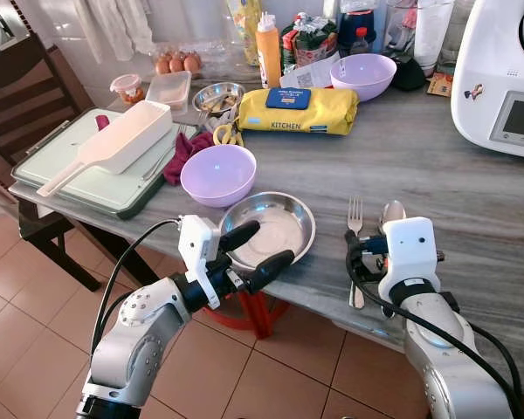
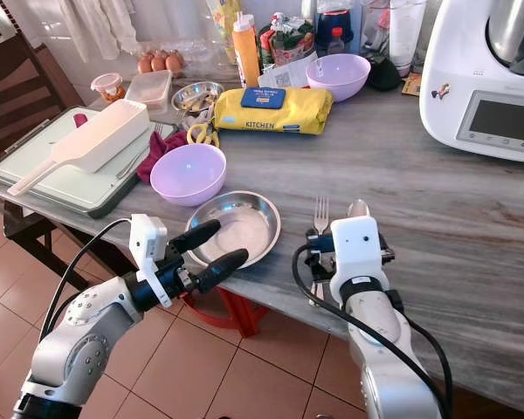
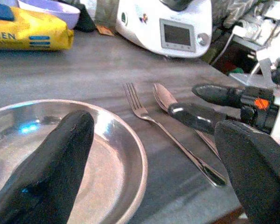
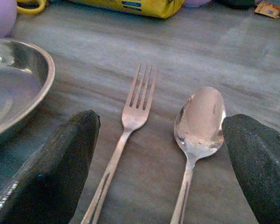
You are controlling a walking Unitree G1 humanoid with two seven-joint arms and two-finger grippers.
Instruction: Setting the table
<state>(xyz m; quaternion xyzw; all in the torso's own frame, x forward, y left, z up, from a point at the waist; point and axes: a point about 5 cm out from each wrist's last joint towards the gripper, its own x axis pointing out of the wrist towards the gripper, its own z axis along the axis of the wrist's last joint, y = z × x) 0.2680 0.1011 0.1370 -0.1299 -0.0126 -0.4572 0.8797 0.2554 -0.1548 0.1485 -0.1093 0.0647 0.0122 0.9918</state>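
A shallow round steel plate [image 1: 275, 229] sits bare near the front edge of the grey wood-grain tabletop [image 1: 437, 166], just behind it a glossy lilac bowl [image 1: 218, 174]. Beside the plate lie a steel fork [image 4: 130, 116] and spoon [image 4: 199, 122], side by side. The left tool [image 1: 255, 247] gapes wide at the plate's rim; the right tool [image 4: 161, 163] spreads wide around both handles.

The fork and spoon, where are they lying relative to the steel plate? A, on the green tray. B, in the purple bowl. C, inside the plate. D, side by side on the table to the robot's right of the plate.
D: the fork and spoon lie parallel on the bare table, right of the steel plate, with the right gripper open over both.
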